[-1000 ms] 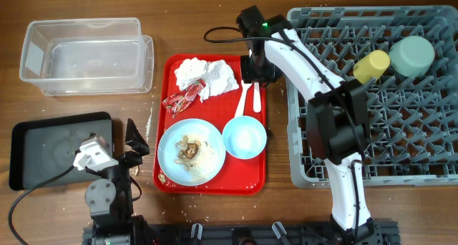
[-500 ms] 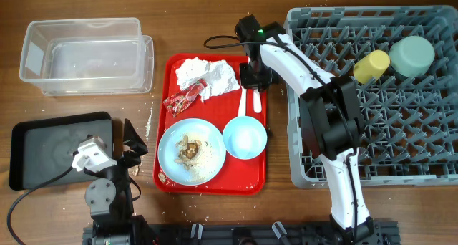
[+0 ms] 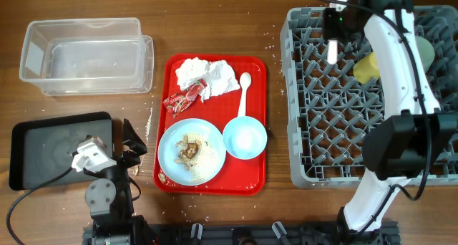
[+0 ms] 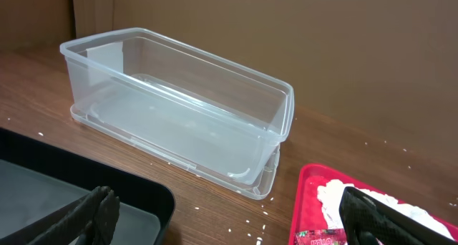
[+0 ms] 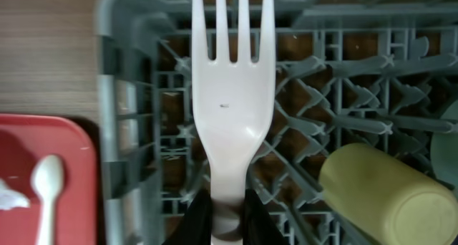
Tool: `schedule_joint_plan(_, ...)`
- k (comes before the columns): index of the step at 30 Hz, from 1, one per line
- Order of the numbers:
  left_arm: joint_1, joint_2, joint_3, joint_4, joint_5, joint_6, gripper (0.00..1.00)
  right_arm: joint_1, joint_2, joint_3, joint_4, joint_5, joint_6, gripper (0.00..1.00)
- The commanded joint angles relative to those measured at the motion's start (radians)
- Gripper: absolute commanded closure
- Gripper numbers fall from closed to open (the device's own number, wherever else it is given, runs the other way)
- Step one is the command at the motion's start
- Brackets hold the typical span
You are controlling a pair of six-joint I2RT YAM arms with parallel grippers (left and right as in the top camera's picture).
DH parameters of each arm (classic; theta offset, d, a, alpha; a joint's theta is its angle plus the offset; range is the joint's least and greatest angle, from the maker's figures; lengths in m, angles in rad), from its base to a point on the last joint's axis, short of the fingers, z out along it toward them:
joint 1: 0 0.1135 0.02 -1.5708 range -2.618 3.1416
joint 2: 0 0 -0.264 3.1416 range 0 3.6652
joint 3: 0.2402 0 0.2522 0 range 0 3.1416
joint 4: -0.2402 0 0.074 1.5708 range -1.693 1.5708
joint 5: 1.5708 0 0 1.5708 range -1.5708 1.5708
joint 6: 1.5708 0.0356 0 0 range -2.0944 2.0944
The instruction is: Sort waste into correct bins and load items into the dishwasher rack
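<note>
My right gripper (image 3: 333,31) is shut on the white fork (image 3: 333,51) and holds it over the far left part of the grey dishwasher rack (image 3: 300,94). In the right wrist view the fork (image 5: 232,94) points away from my gripper (image 5: 227,220), tines over the rack (image 5: 129,130). The yellow cup (image 3: 368,66) and pale green bowl (image 3: 427,53) lie in the rack, partly behind my arm. The white spoon (image 3: 243,94), napkins (image 3: 207,74), red wrapper (image 3: 184,96), blue bowl (image 3: 245,139) and blue plate (image 3: 191,152) with rice sit on the red tray (image 3: 254,180). My left gripper (image 3: 130,146) is open and empty beside the black tray (image 3: 57,148).
The clear tub (image 3: 86,55) stands at the far left and shows empty in the left wrist view (image 4: 179,123), behind the black tray (image 4: 43,195). Rice grains lie scattered on the wood between the trays. The yellow cup (image 5: 386,195) lies right of the fork.
My right gripper has lifted the fork off the red tray and carried it right, over the rack. The spoon stays on the tray. The left arm has not moved.
</note>
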Motion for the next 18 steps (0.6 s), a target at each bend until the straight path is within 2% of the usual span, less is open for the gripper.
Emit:
schedule_joint_plan(1, 0.007, -0.002, 0.017, 0.007, -0.010, 0.002, 0.00, -0.005, 0.050, -0.063, 0.017, -0.010, -0.048, 0.83)
schedule_joint_plan(3, 0.007, -0.002, 0.017, 0.008, -0.010, 0.002, 0.00, -0.004, 0.049, -0.076, 0.010, -0.036, -0.045, 0.66)
schedule_joint_plan(4, 0.007, -0.002, 0.017, 0.011, -0.010, 0.002, 0.00, -0.003, 0.048, -0.074, 0.010, -0.037, -0.034, 0.49)
schedule_joint_plan(6, 0.007, -0.002, 0.017, 0.011, -0.010, 0.002, 0.00, 0.004, 0.039, -0.066, -0.003, -0.056, -0.012, 0.35)
schedule_joint_plan(9, 0.007, -0.002, 0.017, 0.011, -0.010, 0.002, 0.00, 0.045, 0.005, -0.066, -0.019, -0.180, 0.013, 0.36)
schedule_joint_plan(11, 0.007, -0.002, 0.017, 0.011, -0.010, 0.002, 0.00, 0.148, -0.004, -0.066, -0.015, -0.302, 0.048, 0.36)
schedule_joint_plan(14, 0.007, -0.002, 0.017, 0.011, -0.011, 0.002, 0.00, 0.328, 0.029, -0.113, 0.052, -0.071, 0.340, 0.36)
schedule_joint_plan(15, 0.007, -0.002, 0.017, 0.011, -0.011, 0.002, 0.00, 0.362, 0.047, -0.129, 0.073, -0.038, 0.390, 0.37)
schedule_joint_plan(18, 0.007, -0.002, 0.017, 0.011, -0.010, 0.002, 0.00, 0.452, 0.139, -0.176, 0.112, -0.011, 0.541, 0.46)
